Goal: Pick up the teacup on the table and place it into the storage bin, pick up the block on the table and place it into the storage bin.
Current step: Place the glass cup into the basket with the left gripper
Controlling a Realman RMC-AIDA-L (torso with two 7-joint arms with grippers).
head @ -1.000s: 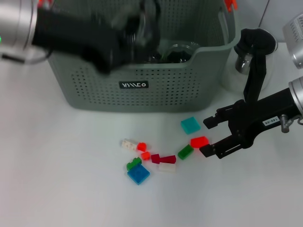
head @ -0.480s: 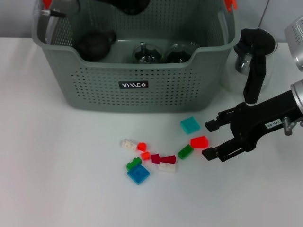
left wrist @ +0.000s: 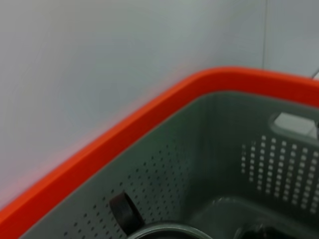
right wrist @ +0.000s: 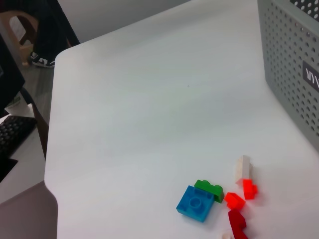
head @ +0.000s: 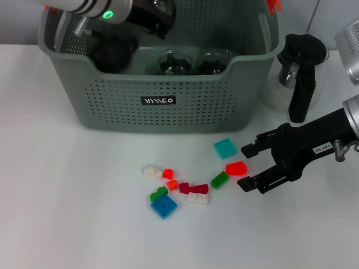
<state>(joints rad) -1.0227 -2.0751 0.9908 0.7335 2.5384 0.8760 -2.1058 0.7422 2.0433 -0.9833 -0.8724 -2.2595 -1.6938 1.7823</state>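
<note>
The grey-green storage bin (head: 160, 103) stands at the back of the table; its orange rim (left wrist: 149, 117) fills the left wrist view. Two glass teacups (head: 171, 63) and a dark pot (head: 112, 53) lie inside it. No teacup shows on the table. Several small blocks lie in front of the bin. My right gripper (head: 245, 168) is open, low over the table, its mouth facing the red block (head: 236, 167) just beside the fingertips. My left gripper (head: 148, 14) hangs over the bin's back left part.
A glass pitcher with a black lid and handle (head: 298, 73) stands right of the bin, behind my right arm. Teal (head: 225, 148), green (head: 219, 179), dark red (head: 193, 188) and blue (head: 164, 206) blocks lie nearby. The table's edge (right wrist: 50, 149) shows in the right wrist view.
My left arm has moved away from the bin's front to its back left, uncovering the dark pot and cups inside. My right gripper has stayed nearly still by the red block.
</note>
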